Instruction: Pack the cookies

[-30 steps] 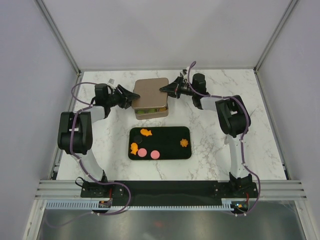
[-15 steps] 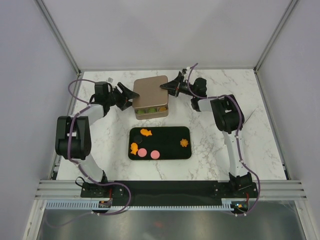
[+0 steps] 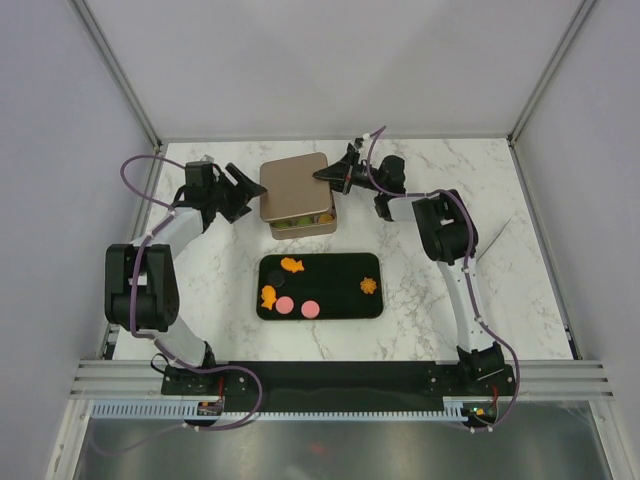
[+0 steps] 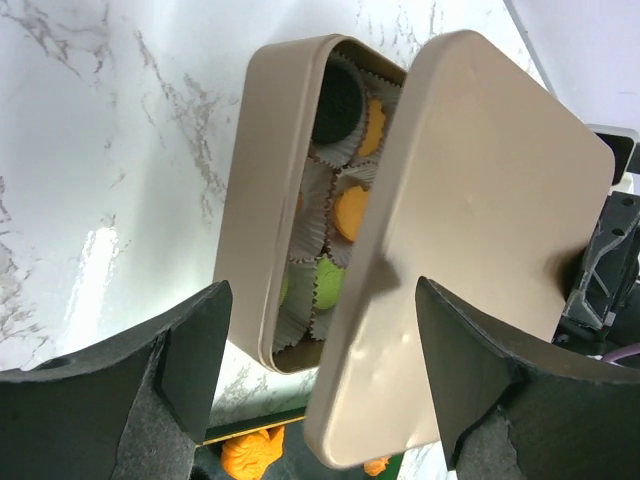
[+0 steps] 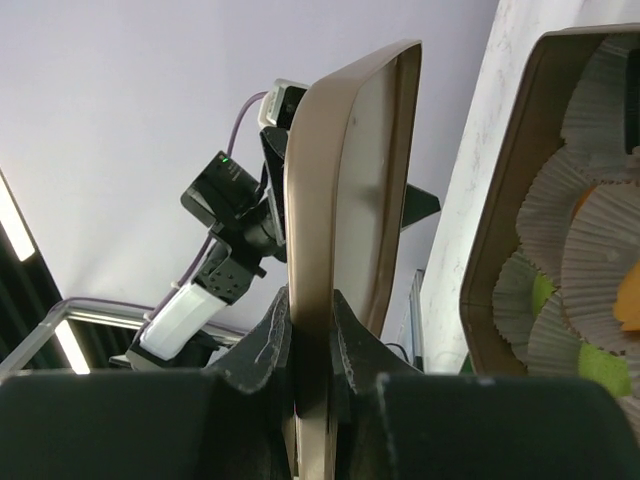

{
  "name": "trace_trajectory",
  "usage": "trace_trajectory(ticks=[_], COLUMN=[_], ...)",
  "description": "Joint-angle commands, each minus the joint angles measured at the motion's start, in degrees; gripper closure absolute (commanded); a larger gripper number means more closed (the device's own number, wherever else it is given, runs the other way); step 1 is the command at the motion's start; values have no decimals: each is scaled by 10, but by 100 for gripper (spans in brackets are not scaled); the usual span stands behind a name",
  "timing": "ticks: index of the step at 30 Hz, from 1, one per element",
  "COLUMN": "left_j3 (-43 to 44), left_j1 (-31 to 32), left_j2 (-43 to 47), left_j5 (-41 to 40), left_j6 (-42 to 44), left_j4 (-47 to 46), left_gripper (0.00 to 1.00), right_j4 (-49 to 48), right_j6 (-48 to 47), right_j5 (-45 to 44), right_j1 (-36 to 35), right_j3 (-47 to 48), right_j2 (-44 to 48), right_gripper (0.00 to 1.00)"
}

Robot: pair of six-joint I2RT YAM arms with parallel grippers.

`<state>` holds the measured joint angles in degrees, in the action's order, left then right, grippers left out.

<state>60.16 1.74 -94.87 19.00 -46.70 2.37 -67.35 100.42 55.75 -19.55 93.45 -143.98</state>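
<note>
A gold tin [image 3: 322, 227] stands at the back of the table with cookies [image 4: 351, 212] in paper cups inside. Its lid [image 3: 294, 186] hangs tilted over it, and my right gripper [image 3: 331, 176] is shut on the lid's right rim [image 5: 312, 330]. My left gripper [image 3: 243, 190] is open just left of the lid, its fingers [image 4: 190, 345] apart from it on both sides. More cookies lie on a black tray [image 3: 335, 270]: an orange fish [image 3: 291, 265], an orange piece [image 3: 268, 296], two pink discs [image 3: 285, 305] and an orange flower [image 3: 368, 285].
The tray lies in front of the tin, between the two arms. White walls and a metal frame [image 3: 130, 95] close the marble table at the back and sides.
My left gripper has opened and drawn back to the left off the lid. The right gripper still holds the lid's right side, and the tin's cookies still show at the front.
</note>
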Motion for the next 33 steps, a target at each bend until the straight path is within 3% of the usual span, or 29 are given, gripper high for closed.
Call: trace_trajectory(ticks=[1, 10, 22, 33], left_j3=[15, 24, 29, 43], left_j1=[1, 0, 11, 27], left_j2=[22, -6, -60, -80], left_j5=[-30, 10, 42, 52], left_j6=[30, 38, 42, 43], left_j4=[10, -10, -20, -19], left_gripper=[18, 17, 18, 19], right_j4=[23, 100, 113, 77], right_j6=[-46, -91, -101, -85], right_j5=[13, 21, 22, 20], right_j1=[-8, -9, -2, 12], right_j3=[39, 90, 85, 44], right_j2=[-13, -51, -58, -46], right_gripper=[100, 100, 100, 88])
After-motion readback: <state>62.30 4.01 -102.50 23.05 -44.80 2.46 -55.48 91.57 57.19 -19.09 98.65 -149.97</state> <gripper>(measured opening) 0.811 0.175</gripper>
